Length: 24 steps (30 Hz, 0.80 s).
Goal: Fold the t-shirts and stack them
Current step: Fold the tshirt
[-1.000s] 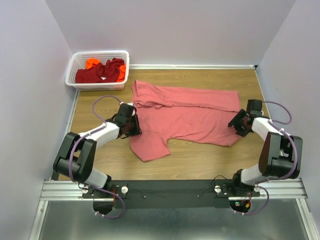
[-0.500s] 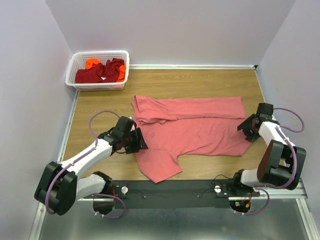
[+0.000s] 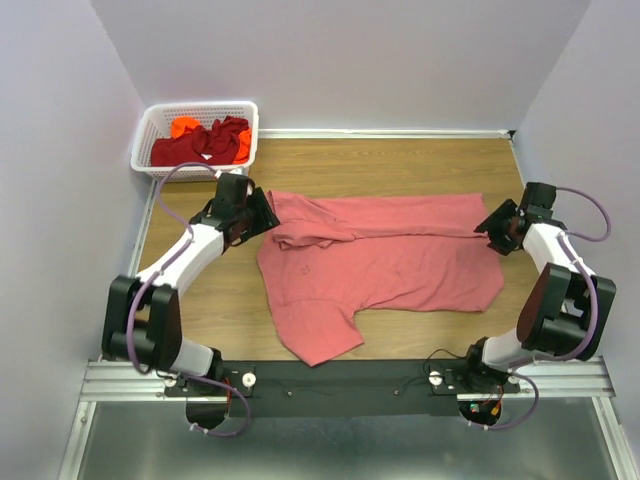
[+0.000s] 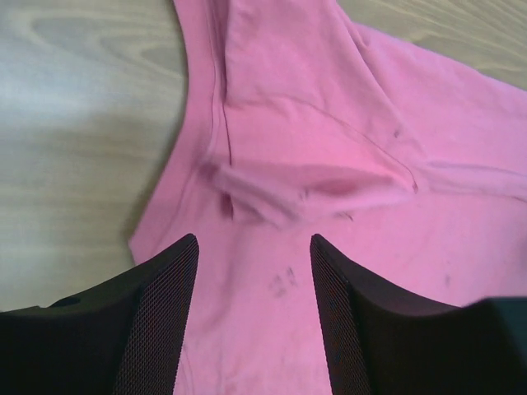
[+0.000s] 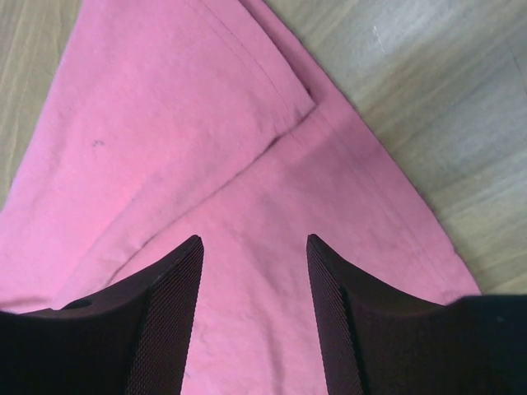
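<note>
The large salmon-pink t-shirt lies spread on the wooden table, its far edge folded over and one sleeve pointing toward the near edge. My left gripper is open over the shirt's far left corner, above rumpled cloth. My right gripper is open over the shirt's far right corner, where a folded layer overlaps. Neither holds anything. Dark red t-shirts and a bright orange one lie crumpled in the basket.
The white lattice basket stands at the far left corner. Walls close in the table at the left, back and right. Bare wood shows behind the shirt and at the left. A black rail runs along the near edge.
The left arm swung from the shirt's near left side to its far left corner. The right gripper moved a little farther back. The shirt now lies flatter and wider.
</note>
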### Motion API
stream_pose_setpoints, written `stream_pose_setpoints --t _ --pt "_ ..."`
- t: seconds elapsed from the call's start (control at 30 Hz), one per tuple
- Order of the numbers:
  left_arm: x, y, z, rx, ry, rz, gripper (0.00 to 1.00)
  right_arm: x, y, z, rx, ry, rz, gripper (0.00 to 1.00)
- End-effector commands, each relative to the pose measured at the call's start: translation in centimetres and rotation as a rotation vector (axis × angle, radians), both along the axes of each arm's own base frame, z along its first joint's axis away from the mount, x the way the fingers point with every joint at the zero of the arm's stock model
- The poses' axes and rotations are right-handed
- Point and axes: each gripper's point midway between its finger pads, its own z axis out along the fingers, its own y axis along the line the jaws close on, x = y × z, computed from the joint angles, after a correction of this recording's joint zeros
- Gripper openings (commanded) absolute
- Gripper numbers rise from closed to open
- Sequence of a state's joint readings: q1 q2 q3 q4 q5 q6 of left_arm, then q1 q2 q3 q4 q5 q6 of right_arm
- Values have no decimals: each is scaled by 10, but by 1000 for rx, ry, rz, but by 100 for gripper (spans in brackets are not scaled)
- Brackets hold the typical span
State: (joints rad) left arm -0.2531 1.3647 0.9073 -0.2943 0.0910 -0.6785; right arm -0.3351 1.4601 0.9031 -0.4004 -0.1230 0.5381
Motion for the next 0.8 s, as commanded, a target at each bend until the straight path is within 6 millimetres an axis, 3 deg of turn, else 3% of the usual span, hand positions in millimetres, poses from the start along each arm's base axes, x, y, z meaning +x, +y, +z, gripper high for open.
stream_pose_setpoints --t 0.0,0.17,0.37,0.77 --pt "35 -1 -7 65 -38 -48 63 23 -9 7 -17 -39 -7 59" --pt "38 -2 -25 80 6 -60 63 29 -22 -8 -41 4 -52 59" --pt "29 -6 -44 57 57 -80 75 37 -29 -25 -36 33 -93 60" --pt "21 -12 -51 32 78 -88 79 62 -29 -38 24 11 -127 59"
